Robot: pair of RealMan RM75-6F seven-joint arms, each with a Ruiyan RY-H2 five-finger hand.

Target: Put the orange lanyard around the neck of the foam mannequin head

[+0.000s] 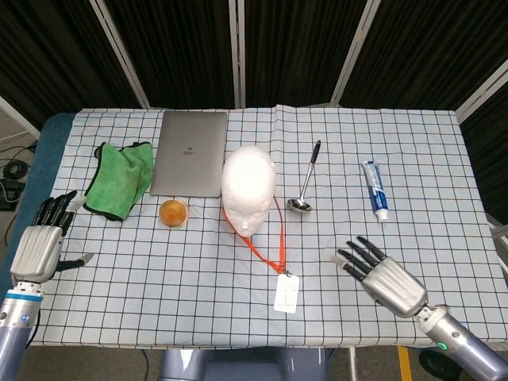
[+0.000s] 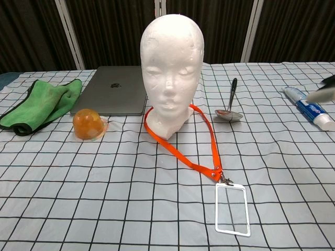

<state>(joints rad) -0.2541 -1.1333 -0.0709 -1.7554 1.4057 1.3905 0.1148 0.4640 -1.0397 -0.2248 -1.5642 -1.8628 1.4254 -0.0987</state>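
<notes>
One foam mannequin head [image 2: 171,68] stands mid-table, one orange lanyard [image 2: 180,151] looped round its neck, its clear badge holder [image 2: 232,208] lying flat in front. Two hands hold nothing: left hand [image 1: 41,242] and right hand [image 1: 383,277], fingers spread. One laptop [image 1: 190,153], green cloth [image 1: 117,179], ladle [image 1: 305,181], toothpaste tube [image 1: 375,190] and orange dome [image 2: 86,124]. Behind the neck the strap is hidden.

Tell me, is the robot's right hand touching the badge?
Apart. The head view shows bare tablecloth between the right hand and the badge, which lies flat on the table with the hand's fingers spread, holding nothing.
</notes>
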